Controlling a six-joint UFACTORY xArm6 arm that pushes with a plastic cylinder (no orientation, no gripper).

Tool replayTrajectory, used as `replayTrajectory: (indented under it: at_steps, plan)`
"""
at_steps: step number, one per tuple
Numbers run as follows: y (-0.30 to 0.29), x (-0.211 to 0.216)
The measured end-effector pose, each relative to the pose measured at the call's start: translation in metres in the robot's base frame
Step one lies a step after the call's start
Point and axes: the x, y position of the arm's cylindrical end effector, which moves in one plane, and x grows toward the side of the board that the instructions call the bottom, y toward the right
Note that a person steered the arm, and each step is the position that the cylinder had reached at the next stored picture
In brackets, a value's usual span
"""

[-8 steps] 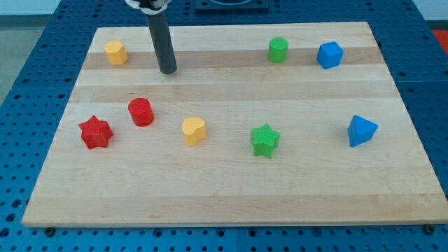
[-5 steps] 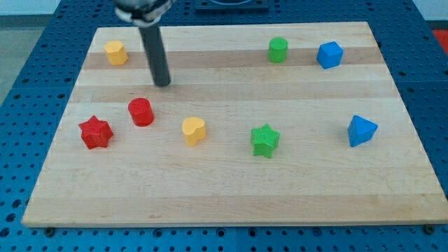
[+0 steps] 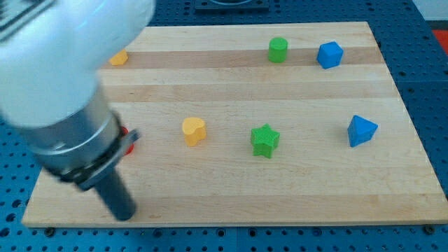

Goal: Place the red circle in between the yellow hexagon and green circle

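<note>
My tip (image 3: 124,215) at board (image 3: 280,203) bottom-left edge — right side open.

No readable text, label, brand, number or sign anywhere on the blocks, board or arm.

A pale wooden board (image 3: 294,182), made of lengthwise strips in lighter and darker bands, fills most of the view. It lies on a blue table (image 3: 430,84) dotted with rows of small holes, which shows along the view's right, bottom and left edges. At the view's top, a dark fixture (image 3: 231,3) sits just beyond the board. The light is even and bright, with soft shadows.
</note>
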Motion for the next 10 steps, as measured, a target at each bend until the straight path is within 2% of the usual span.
replayTrajectory:
  at_steps: [1, 2, 3, 5, 7, 8, 9, 10]
  plan:
    - [-0.024, -0.012]
    - [-0.024, -0.037]
    - [-0.024, -0.089]
    - [0.009, -0.126]
    - [0.064, -0.192]
    - [0.062, -0.151]
    - [0.038, -0.083]
    - [0.021, -0.065]
